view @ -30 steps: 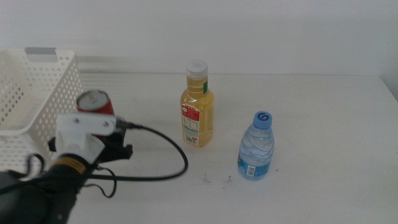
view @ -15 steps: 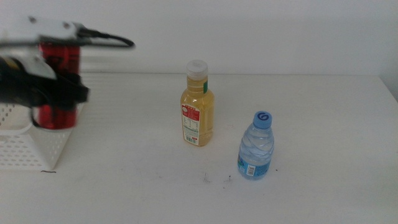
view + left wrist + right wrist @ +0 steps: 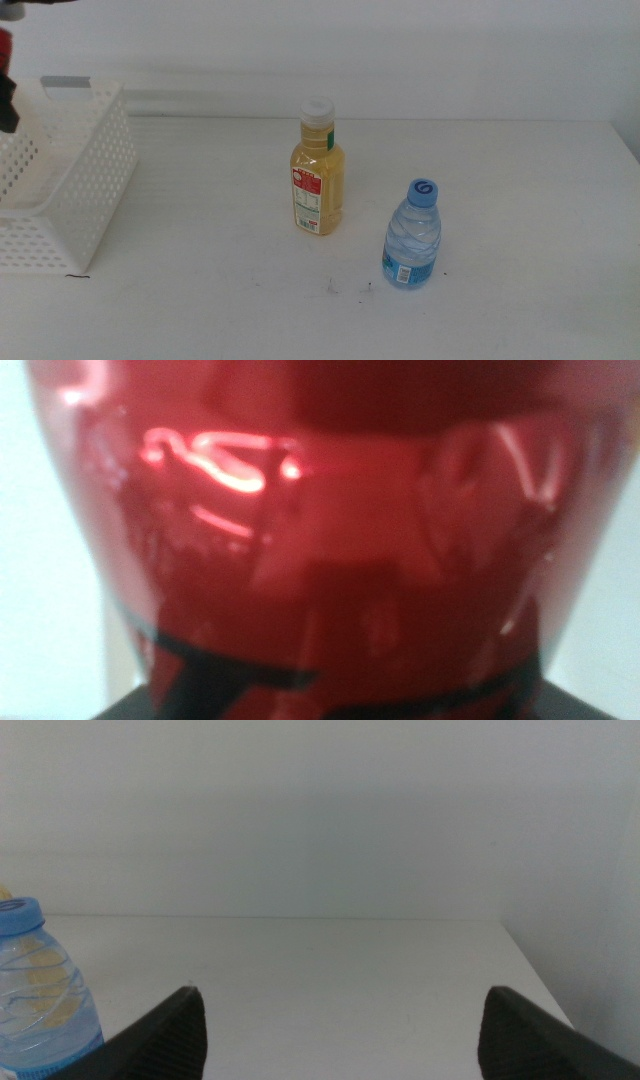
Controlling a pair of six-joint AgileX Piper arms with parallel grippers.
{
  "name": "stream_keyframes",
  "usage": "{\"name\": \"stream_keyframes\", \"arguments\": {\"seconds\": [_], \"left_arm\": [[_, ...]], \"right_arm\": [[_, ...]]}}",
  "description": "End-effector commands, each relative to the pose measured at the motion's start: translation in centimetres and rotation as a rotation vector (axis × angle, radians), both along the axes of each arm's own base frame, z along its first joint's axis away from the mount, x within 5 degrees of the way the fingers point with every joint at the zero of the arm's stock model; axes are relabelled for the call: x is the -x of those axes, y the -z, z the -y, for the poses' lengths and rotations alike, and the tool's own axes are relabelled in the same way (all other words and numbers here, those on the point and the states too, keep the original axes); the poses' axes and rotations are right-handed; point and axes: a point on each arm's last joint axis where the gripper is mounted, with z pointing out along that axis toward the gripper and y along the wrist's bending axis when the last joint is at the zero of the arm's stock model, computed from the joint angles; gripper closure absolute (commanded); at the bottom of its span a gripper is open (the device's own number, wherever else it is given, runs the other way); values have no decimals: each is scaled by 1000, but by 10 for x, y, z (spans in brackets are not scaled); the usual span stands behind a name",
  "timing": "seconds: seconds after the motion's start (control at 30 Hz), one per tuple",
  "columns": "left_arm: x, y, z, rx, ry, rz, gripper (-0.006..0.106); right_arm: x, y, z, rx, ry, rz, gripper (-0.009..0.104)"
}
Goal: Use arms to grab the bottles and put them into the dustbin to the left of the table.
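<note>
In the middle view, the white basket (image 3: 62,180) sat at the far left of the tabletop (image 3: 500,300). The juice bottle (image 3: 318,170) stood upright near the centre, and the water bottle (image 3: 412,236) stood nearer and to its right, apart from it. Only a red and dark sliver of the left gripper (image 3: 6,75) showed at the left edge, above the basket.

In the left wrist view, the red can (image 3: 320,540) filled the picture, blurred, with the jaws pinching it.

In the right wrist view, the right gripper (image 3: 340,1030) held its jaws spread wide over bare tabletop, the water bottle at one side.
</note>
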Motion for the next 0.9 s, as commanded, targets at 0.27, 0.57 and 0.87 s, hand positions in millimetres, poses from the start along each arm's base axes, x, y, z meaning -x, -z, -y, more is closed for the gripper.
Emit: {"name": "stream_keyframes", "arguments": {"seconds": [0.27,0.57,0.87], "left_arm": [[-47,72,-29,45,-49,-76,92],[-58,98,-31,50,-48,-109,53],[-53,78,-19,-3,-40,-100,7]], "right_arm": [[0,0,0,5,8,7,4],[0,0,0,5,8,7,4],[0,0,0,5,8,7,4]]}}
